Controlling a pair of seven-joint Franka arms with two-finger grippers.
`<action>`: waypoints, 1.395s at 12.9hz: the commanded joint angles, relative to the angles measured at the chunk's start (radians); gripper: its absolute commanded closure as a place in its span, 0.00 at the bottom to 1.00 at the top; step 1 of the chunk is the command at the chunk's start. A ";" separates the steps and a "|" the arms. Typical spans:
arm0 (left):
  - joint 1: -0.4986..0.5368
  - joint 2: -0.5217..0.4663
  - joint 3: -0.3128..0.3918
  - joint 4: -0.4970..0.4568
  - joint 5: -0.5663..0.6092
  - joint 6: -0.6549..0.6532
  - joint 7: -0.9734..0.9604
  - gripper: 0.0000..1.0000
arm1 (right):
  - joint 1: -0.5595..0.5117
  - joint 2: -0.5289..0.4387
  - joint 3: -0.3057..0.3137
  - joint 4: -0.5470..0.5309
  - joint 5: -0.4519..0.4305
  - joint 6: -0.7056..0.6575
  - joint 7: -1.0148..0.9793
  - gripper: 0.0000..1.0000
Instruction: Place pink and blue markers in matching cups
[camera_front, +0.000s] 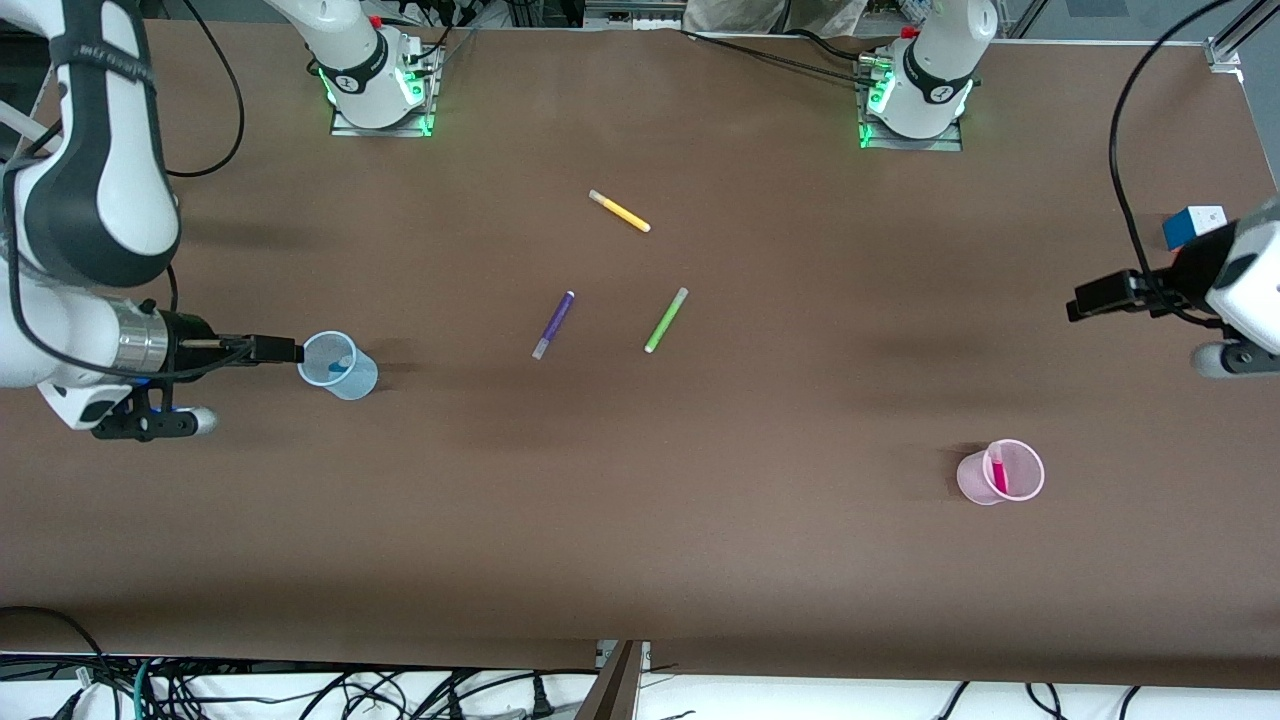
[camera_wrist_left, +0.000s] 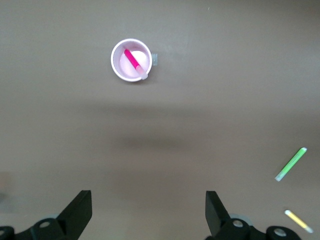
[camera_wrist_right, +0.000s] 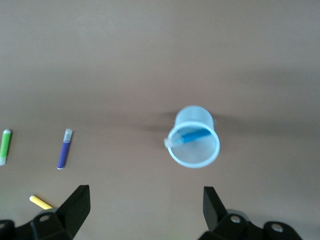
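Note:
The pale blue cup (camera_front: 358, 382) stands upright toward the right arm's end of the table, with the blue marker (camera_front: 341, 364) leaning inside it. The pale pink cup (camera_front: 968, 480) stands upright toward the left arm's end, nearer the front camera, with the pink marker (camera_front: 998, 472) inside it. My right gripper (camera_front: 190, 421) hangs open and empty over bare table beside the blue cup (camera_wrist_right: 195, 117), whose marker (camera_wrist_right: 192, 136) shows in the right wrist view. My left gripper (camera_front: 1225, 358) hangs open and empty over the table's end, apart from the pink cup (camera_wrist_left: 117, 67) and its marker (camera_wrist_left: 132, 60).
A purple pen (camera_front: 553, 324), a lime-green pen (camera_front: 666, 319) and a yellow pen (camera_front: 620, 211) lie loose mid-table. A blue and white cube (camera_front: 1193, 226) sits near the left arm's end. Cables hang along the table's front edge.

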 joint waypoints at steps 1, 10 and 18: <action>-0.128 -0.244 0.051 -0.302 0.045 0.145 0.009 0.00 | -0.010 -0.128 0.003 -0.065 -0.056 -0.030 0.043 0.00; -0.148 -0.284 0.092 -0.272 -0.019 0.032 0.020 0.00 | -0.065 -0.377 0.003 -0.162 -0.190 -0.033 0.048 0.00; -0.130 -0.280 0.084 -0.263 -0.018 0.035 0.015 0.00 | -0.069 -0.365 -0.004 -0.137 -0.173 -0.078 0.043 0.00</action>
